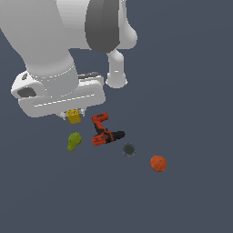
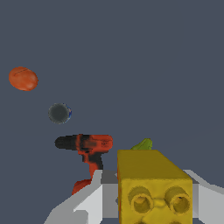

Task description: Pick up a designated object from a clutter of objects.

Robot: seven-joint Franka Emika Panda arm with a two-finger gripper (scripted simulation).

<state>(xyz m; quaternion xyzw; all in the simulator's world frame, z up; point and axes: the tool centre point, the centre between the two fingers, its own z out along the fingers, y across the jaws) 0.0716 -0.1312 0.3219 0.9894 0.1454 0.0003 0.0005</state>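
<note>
Small yellow studded plastic toy brick (image 2: 154,188) gripped between jaws; apparently lifted, red-and-black power drill (image 1: 103,130) at 4 o'clock. Retreat remaining.

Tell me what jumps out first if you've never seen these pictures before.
The huge white arm fills the exterior view's upper left, its gripper closed around the yellow brick, studs filling the wrist view. Beside it lies the red-and-black drill, with an orange ball farthest toward the exterior view's right.
</note>
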